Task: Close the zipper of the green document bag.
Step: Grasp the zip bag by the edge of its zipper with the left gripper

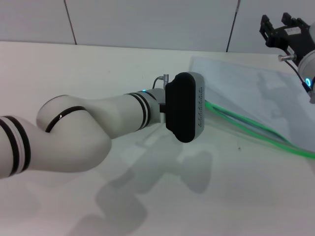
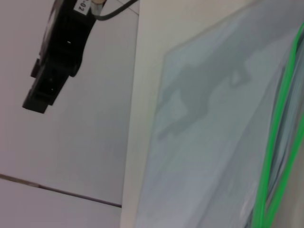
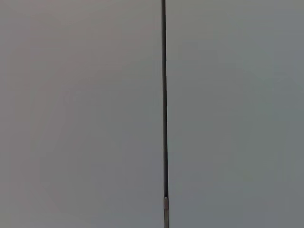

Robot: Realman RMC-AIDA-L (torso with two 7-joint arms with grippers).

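Two green lines are running side by side along the near edge of the green document bag (image 1: 246, 83), and that is the zipper (image 1: 256, 129). The lines are lying a little apart, so we are guessing the zipper is not closed yet. We cannot find the tiny slider in any picture.

We are seeing the bag lying flat on the white table (image 1: 98, 64), over on our right side. Its long green edge is running from the middle of the table out toward the right and toward us.

We are holding our left gripper (image 1: 184, 105) low over the table, right at the left end of the green lines. It is blocking our view of its own fingers, so we cannot tell whether they are spread or pressed together. The bag is lying just past it, to its right. This is the arm nearer to the zipper, so we think it is the one to use.

We are keeping our right gripper (image 1: 288, 32) lifted up high at the far right, above the far side of the bag. Its black fingers are standing apart with nothing between them.

On that gripper's black body, the left wrist view is showing a small white label (image 2: 81, 5). We are reading "02" on it, and the rest is cut off.
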